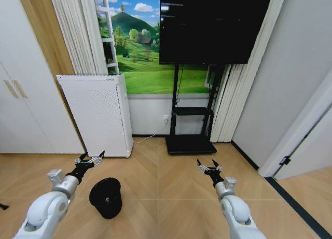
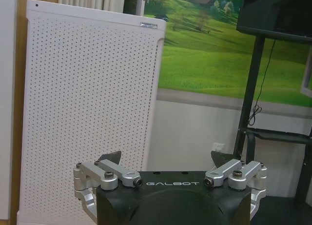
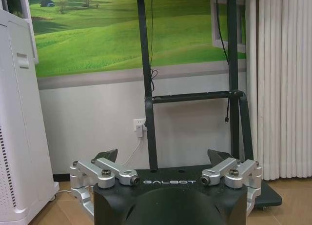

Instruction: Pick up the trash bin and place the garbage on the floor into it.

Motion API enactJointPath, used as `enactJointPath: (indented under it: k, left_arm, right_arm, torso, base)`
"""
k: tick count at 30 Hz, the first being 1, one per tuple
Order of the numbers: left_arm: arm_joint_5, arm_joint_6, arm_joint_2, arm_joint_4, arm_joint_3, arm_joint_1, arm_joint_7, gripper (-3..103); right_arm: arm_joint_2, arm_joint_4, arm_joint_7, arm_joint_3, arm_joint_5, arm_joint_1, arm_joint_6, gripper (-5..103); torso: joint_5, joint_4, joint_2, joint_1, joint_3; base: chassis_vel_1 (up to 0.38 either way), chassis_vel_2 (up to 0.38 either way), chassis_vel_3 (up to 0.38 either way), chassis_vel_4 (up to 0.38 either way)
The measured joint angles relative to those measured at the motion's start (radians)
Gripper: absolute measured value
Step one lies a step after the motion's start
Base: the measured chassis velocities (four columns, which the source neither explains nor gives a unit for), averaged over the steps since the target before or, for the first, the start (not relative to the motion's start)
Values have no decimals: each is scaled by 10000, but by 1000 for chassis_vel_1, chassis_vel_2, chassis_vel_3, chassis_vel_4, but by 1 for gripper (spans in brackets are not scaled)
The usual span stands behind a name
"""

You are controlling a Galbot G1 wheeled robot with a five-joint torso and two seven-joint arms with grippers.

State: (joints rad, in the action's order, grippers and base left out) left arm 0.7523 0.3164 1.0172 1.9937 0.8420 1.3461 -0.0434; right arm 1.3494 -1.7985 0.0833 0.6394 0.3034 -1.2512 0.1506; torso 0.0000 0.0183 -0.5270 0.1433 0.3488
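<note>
Trash bin: small black round mesh wastebasket [image 1: 106,197] upright on tan herringbone parquet floor [image 1: 166,182], just right of the left forearm.
Left gripper [image 1: 90,159]: fingers spread, empty, above the bin.
Right gripper [image 1: 208,167]: fingers spread, empty, well apart.

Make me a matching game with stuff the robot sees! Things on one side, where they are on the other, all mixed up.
Things:
1. small black round mesh trash bin
2. tall white perforated appliance
3. big black screen
4. left end effector

Places:
A. high up on a black stand
B. standing against the wall, beside the curtain
C. on the wood floor beside the left arm
D. open, hovering above the floor

Pairs: 1-C, 2-B, 3-A, 4-D
</note>
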Motion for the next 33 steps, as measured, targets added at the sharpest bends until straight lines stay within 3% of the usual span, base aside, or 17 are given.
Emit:
enactJointPath:
  k: [7, 12, 17, 21, 25, 28, 33]
  left_arm:
    - [29, 18, -87, -97, 35, -121, 142, 100]
    - [-50, 319, -12, -96, -79, -171, 927, 100]
    - [-126, 536, 7, -142, -74, -155, 1004, 100]
    - [-552, 584, -78, -216, -22, -149, 722, 100]
    - [-1368, 205, -218, -380, -20, -207, 93, 100]
    - [-1627, -73, -280, -459, -8, -210, -385, 100]
    - [-1691, -241, -297, -523, 44, -204, -648, 100]
  right_arm:
    - [7, -13, 6, 19, 0, -11, -11, 100]
    - [27, -21, 8, 23, -22, -32, -39, 100]
    - [36, -27, 9, 23, -33, -32, -44, 100]
    - [69, -32, 9, 24, -56, -32, -51, 100]
    - [100, -31, 6, 34, -177, -50, -98, 100]
    - [104, -18, 4, 30, -261, -52, -126, 100]
    - [123, -16, -15, -8, -325, -38, -127, 100]
  torso:
    - [0, 2, -259, 108, 149]
    - [-1, 1, -488, 197, 291]
    - [-1, 1, -687, 280, 407]
    - [0, 0, -843, 341, 500]
    - [0, 1, -1071, 431, 640]
    - [-1, 2, -1197, 484, 713]
    - [0, 1, -1342, 547, 794]
  base:
    - [0, 0, 0, 0]
    - [0, 0, 0, 0]
    - [0, 0, 0, 0]
    - [0, 0, 0, 0]
    - [0, 0, 0, 0]
    - [0, 0, 0, 0]
    - [0, 0, 0, 0]
